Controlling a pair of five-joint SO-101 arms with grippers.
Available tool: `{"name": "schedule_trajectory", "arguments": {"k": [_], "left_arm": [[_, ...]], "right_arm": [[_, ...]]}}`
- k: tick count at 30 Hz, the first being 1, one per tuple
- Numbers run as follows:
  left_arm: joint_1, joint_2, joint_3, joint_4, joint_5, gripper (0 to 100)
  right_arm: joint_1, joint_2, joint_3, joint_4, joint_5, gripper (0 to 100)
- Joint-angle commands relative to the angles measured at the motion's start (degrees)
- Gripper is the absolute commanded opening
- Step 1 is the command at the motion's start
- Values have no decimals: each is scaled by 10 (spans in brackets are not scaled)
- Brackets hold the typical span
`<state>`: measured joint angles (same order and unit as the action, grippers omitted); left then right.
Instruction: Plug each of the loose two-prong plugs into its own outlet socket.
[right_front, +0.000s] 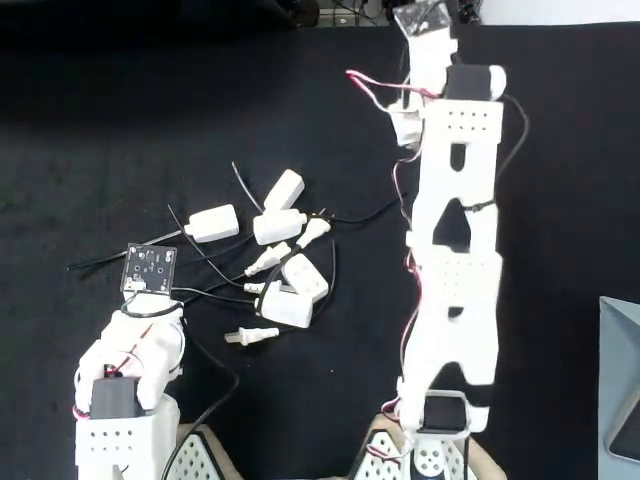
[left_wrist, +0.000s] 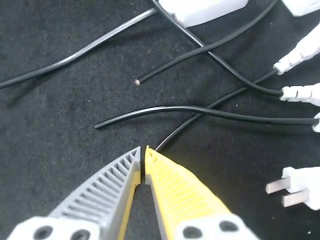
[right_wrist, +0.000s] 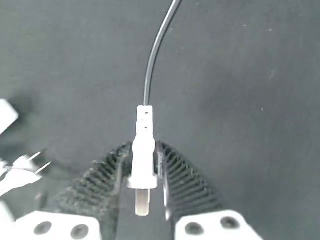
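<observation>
Left gripper: tips are pressed together, with a thin black cable lying just beyond them; its far end is lost in the tangle. White outlet sockets and a loose plug are seen clustered mid-table. Right gripper: clamped on a white plug at the table's far edge; its prongs cannot be told apart.

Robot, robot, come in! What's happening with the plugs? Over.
Left gripper shut on nothing. Right gripper shut on white plug. Outlet sockets heaped mid-table, other cords crossing.
</observation>
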<state>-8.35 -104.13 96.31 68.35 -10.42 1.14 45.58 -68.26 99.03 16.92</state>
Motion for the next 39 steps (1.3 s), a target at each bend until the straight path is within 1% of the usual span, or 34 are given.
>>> {"name": "schedule_trajectory", "arguments": {"k": [1, 10, 13, 17, 21, 26, 30, 33, 39], "left_arm": [[-4, -1, 10, -11, -4, 33], [1, -2, 7, -11, -5, 33], [3, -4, 0, -12, -2, 33], [7, -3, -16, -52, -1, 33], [25, -3, -21, -53, -1, 33], [23, -3, -38, -49, -1, 31], [20, -2, -106, -49, -4, 30], [26, -2, -153, -40, -2, 33], [89, -2, -227, -44, -1, 33]], "right_arm": [[-21, -165, 143, 22, -19, 11], [-89, -510, 553, 6, -88, 11], [-102, -619, 663, -17, -98, 11], [-120, -750, 803, -40, -100, 11], [-146, -870, 927, -64, -134, 11], [-186, -1011, 1046, -99, -170, 11], [-207, -1127, 1135, -140, -192, 11], [-222, -1206, 1193, -162, -192, 11], [-262, -1322, 1239, -185, -187, 11]]}}
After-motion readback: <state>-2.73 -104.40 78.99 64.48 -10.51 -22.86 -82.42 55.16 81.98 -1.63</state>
